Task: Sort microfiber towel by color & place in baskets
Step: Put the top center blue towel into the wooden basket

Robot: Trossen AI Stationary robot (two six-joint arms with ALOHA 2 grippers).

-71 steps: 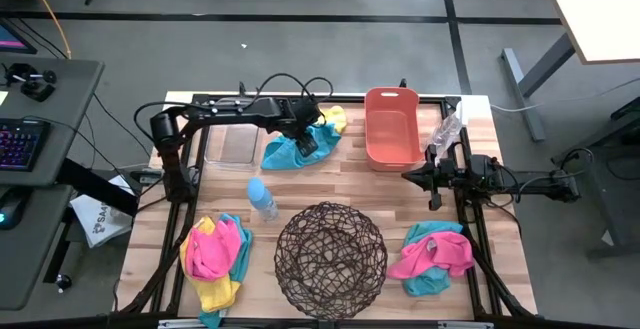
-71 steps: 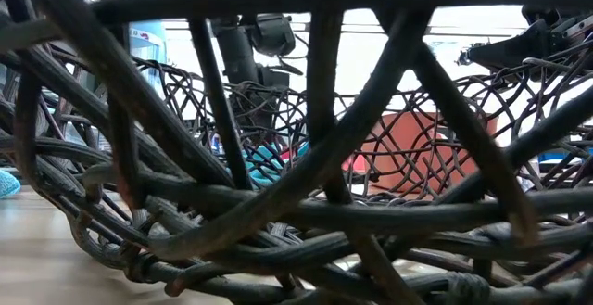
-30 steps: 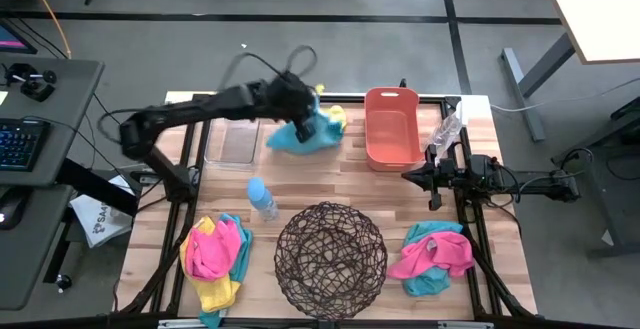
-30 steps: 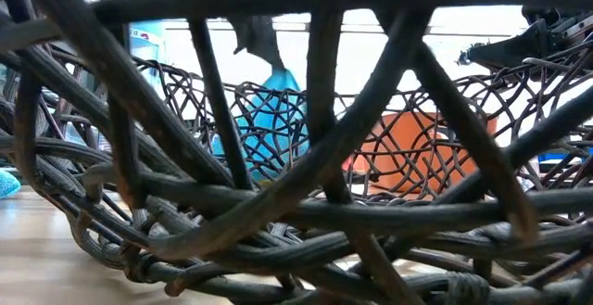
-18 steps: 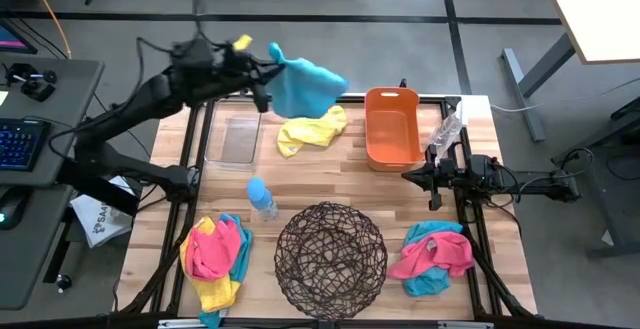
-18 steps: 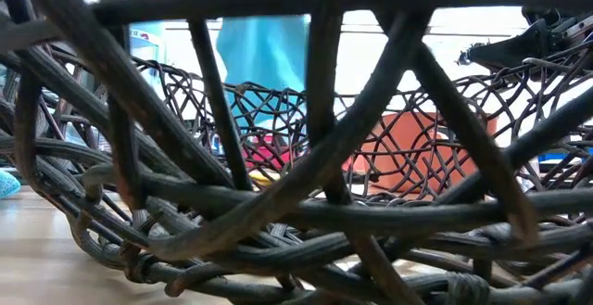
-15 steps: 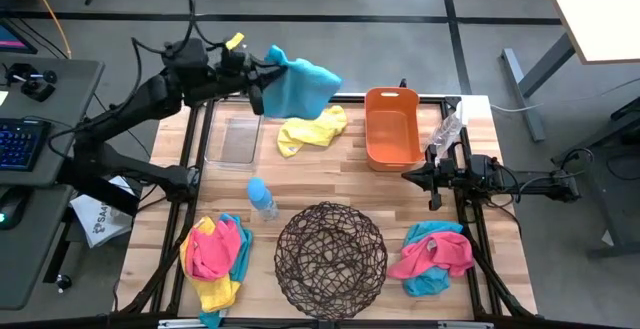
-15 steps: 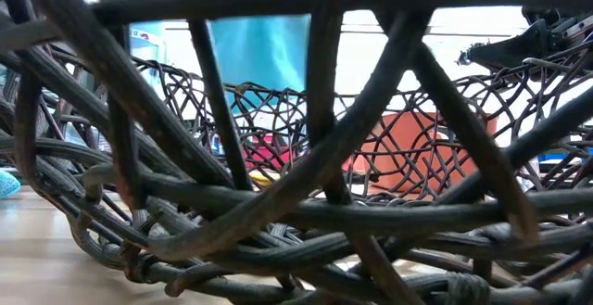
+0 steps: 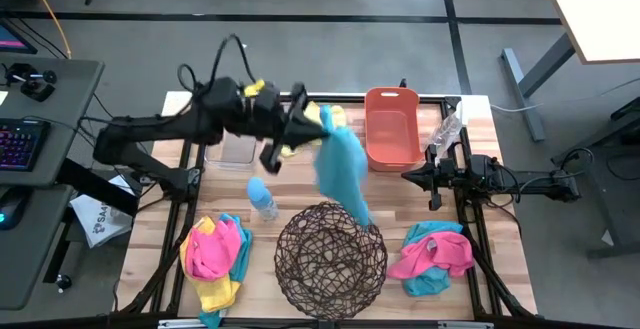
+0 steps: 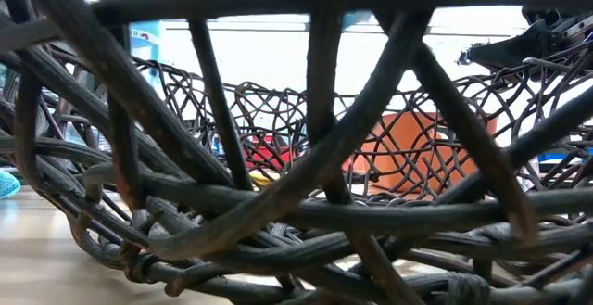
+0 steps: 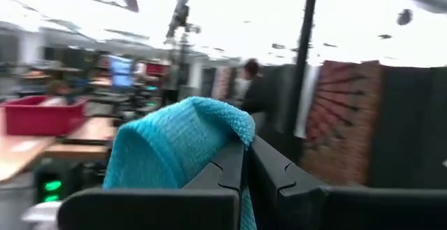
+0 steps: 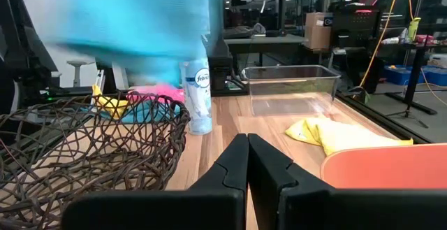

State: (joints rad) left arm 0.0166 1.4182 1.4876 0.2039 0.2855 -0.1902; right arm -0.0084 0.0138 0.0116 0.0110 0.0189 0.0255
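Note:
My left gripper [image 9: 306, 121] is above the far middle of the table, shut on a teal-blue towel [image 9: 342, 167] that streams from it toward the round dark wire basket [image 9: 330, 259]. The towel's free end [image 9: 365, 215] is over the basket's far rim. In the left wrist view the towel [image 11: 174, 146] drapes over the shut fingers [image 11: 246, 145]. A yellow towel [image 9: 334, 119] lies flat on the table behind it. My right gripper [image 9: 410, 176] waits shut at the right, beside the orange bin [image 9: 392, 129]. My left gripper pinches the teal-blue towel between its two fingers at a bunched fold near one end [image 11: 234, 128]. The fingers point about level toward the table's right. The towel is lifted clear of the table and trails slack, down and toward the wire basket.
A clear tub [image 9: 232, 147] stands at the far left, a small light-blue bottle [image 9: 262, 199] in front of it. Mixed pink, yellow and teal piles lie at the near left [image 9: 215, 259] and near right [image 9: 432, 254]. A clear plastic bag lies far right.
My left gripper has swung from high beyond the table's far edge back over the table, down and toward the wire basket, still shut on the teal-blue towel. The towel has swung with it and now trails toward the basket. The yellow towel has stayed on the table.

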